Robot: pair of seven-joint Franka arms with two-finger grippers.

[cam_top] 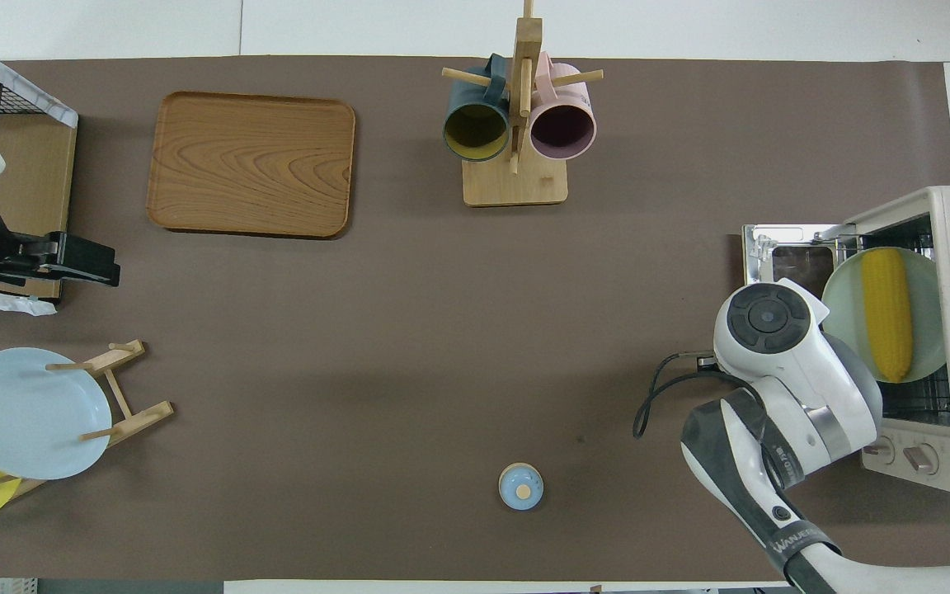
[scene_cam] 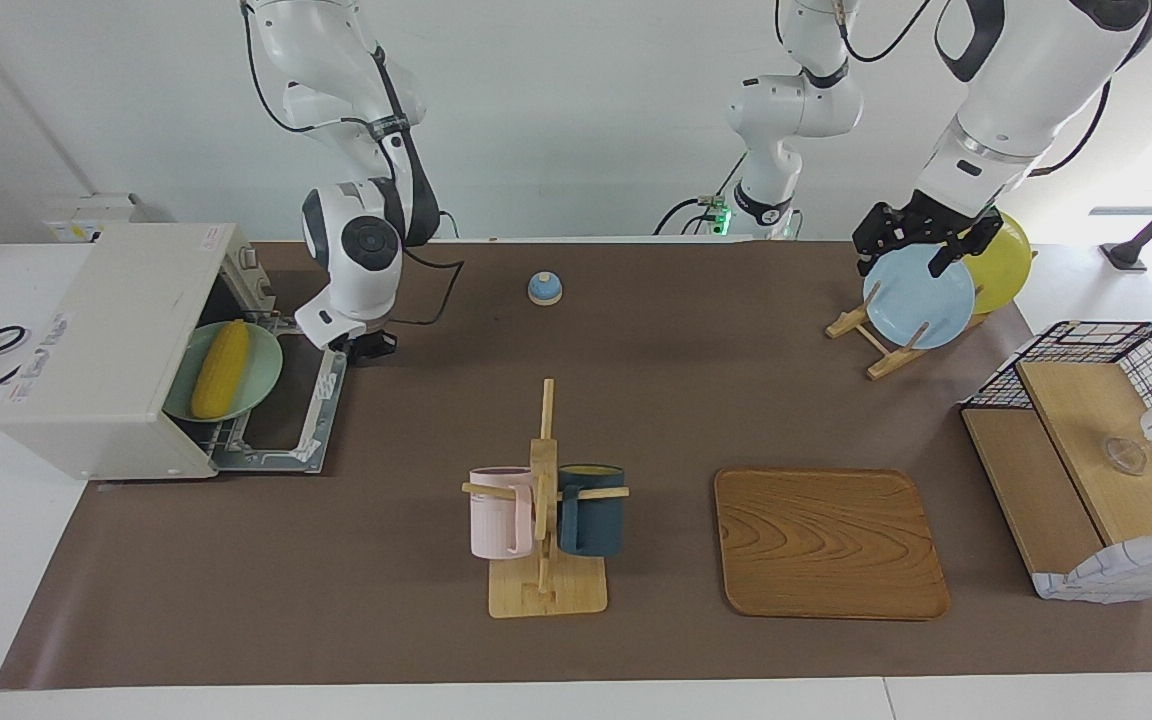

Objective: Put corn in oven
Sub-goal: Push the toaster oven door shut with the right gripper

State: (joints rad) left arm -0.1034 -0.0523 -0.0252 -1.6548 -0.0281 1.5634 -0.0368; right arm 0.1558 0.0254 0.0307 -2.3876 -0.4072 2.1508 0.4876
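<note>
The corn [scene_cam: 220, 368] lies on a pale green plate [scene_cam: 261, 385] resting on the open oven [scene_cam: 106, 350] rack. The right gripper [scene_cam: 368, 347] – fingers together, empty – hovers by the door's edge nearer the robots. The left gripper [scene_cam: 921, 245], fingers apart, waits high up near a blue plate [scene_cam: 916, 300]. The cob looks light, stiff, bumpy – best pinched mid-length.

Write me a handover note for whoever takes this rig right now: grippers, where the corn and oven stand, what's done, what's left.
Right gripper: shut, holding nothing, low at the outer edge of the open oven door.
Left gripper: open, waiting high up near the blue plate in its rack.
Corn: lying on a pale green plate on the wire rack of the oven, plate partly sticking out.
Done: corn delivered and released.
Left: probably push the plate fully in and close the door.
</note>
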